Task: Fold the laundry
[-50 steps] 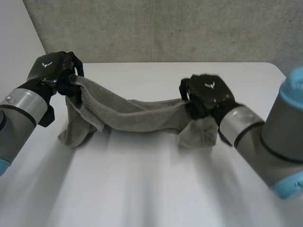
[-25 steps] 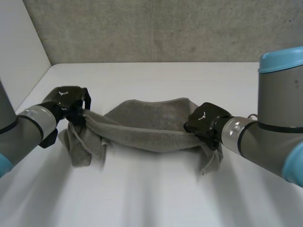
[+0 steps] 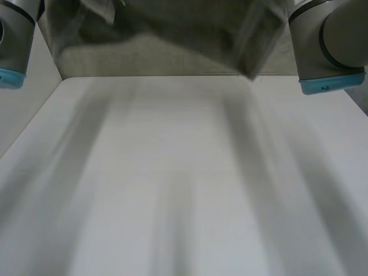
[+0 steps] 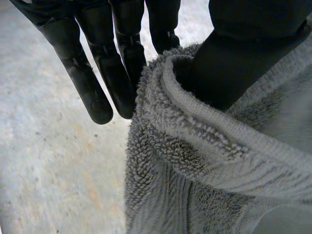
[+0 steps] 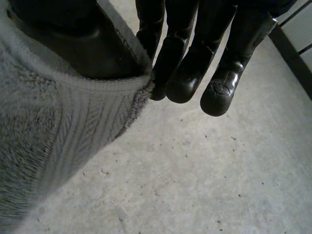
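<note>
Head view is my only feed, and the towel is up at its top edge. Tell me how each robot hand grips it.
Observer: The left robot hand pinches a hemmed edge of the towel between its thumb and straight fingers.
Operator: Now report the right one.
Observer: The right robot hand also pinches a hemmed edge. The cloth drapes over the right thumb and meets the nearest finger.
Operator: Describe the cloth at the left grip.
Observer: The hem curls round the left thumb in a rolled fold, and the cloth hangs on past the fingertips.
</note>
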